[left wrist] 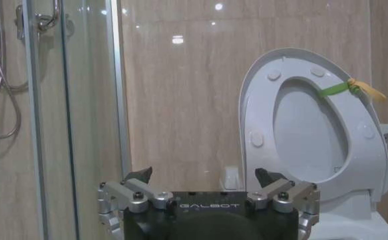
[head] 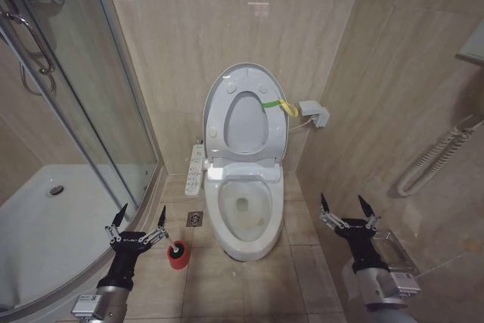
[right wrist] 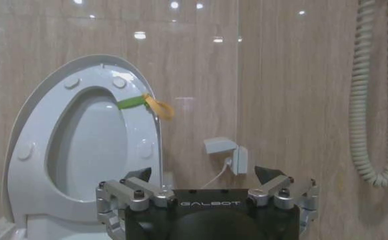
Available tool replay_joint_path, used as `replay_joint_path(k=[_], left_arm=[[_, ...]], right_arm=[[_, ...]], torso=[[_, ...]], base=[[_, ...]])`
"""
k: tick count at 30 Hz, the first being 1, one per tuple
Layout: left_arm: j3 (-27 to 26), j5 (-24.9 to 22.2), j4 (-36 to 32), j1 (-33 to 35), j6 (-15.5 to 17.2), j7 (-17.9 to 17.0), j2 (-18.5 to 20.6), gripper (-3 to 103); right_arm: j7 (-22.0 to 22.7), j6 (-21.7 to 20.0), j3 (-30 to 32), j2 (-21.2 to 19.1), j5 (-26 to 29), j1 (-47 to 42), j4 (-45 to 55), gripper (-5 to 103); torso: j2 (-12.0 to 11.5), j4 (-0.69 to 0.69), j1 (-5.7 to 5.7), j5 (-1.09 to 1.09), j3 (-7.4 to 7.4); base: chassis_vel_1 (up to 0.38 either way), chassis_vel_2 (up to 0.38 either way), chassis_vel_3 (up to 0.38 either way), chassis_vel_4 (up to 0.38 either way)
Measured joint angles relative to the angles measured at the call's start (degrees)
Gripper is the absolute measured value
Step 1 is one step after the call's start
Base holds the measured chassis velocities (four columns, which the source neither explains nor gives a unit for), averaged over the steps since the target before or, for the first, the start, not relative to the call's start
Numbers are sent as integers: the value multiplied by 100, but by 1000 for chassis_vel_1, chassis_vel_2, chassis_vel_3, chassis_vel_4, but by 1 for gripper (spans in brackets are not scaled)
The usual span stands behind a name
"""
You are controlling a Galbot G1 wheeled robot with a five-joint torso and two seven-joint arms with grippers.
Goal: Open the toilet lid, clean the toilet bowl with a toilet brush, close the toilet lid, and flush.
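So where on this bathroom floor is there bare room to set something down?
Bare tiles lie in front of the toilet bowl, between the left gripper and right gripper, both open. A free strip runs between the bowl and the right wall. Left of the bowl is crowded: the toilet brush, a floor drain, then the shower tray.

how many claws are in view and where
2: the left claw hangs open low by the red brush holder; the right claw hangs open right of the toilet bowl.
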Motion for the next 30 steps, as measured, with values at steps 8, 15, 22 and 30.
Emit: replay_joint_path(k=[8,15,22,30], left_arm=[[0,0,0,0,0,0,0,100],[0,0,0,0,0,0,0,100],[0,0,0,0,0,0,0,100],[0,0,0,0,0,0,0,100]], right_arm=[[8,-27,15,17,104,-56,175,100],[-11,100,-98,222,37,-212,135,100],[-8,126,-59,197,27,-227,130,100],[5,98,-54,182,30,-223,184,100]], torso=[[0,1,0,0,0],[0,0,0,0,0],[0,0,0,0,0],[0,0,0,0,0]], base=[[0,0,0,0],[0,0,0,0],[0,0,0,0],[0,0,0,0]])
